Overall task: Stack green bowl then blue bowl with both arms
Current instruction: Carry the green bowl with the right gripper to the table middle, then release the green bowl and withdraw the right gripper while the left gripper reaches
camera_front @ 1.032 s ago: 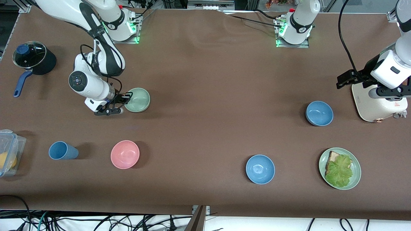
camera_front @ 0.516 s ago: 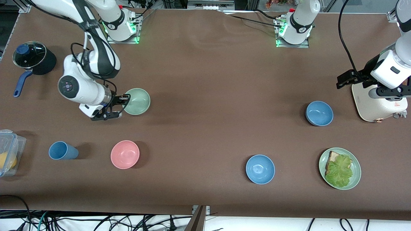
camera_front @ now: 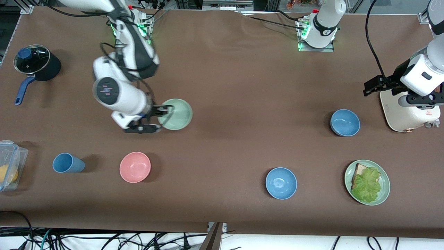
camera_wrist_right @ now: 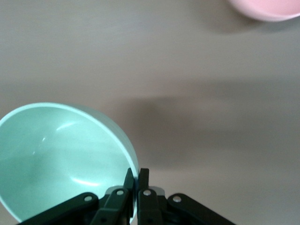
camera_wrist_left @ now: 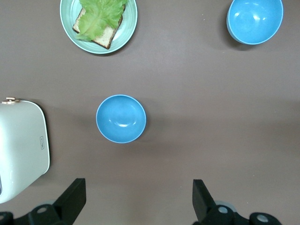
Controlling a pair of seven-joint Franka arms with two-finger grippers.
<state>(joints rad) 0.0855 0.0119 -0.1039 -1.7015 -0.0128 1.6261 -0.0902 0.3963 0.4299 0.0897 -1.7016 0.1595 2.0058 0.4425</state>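
The green bowl [camera_front: 177, 114] is held off the table by its rim, over bare tabletop toward the right arm's end, with its shadow showing below it in the right wrist view. The right gripper [camera_front: 160, 117] is clamped on that rim, the jaws pinched nearly together with one finger inside the wall and one outside, at the rim edge [camera_wrist_right: 133, 176]. Judged from its look, the bowl is light, stiff and smooth, probably plastic; the thin wall suits a rim pinch, but the glossy surface could let it swivel or slip if the arm swings sharply. It appears to hang slightly tilted from the single grip point. Two blue bowls stand on the table toward the left arm's end: one [camera_front: 344, 122] just beside the white toaster [camera_front: 409, 111], the other [camera_front: 281, 183] nearer the front camera. Either should handle alike and is best taken at the rim in the same way. The left gripper [camera_wrist_left: 136, 199] waits above the table with its fingers spread wide and nothing between them, looking down on the blue bowl beside the toaster [camera_wrist_left: 121, 118]. A green plate [camera_front: 367, 182] with bread and lettuce lies near the front-most blue bowl. A pink bowl [camera_front: 135, 167] and blue cup [camera_front: 67, 163] sit nearer the camera than the held bowl.
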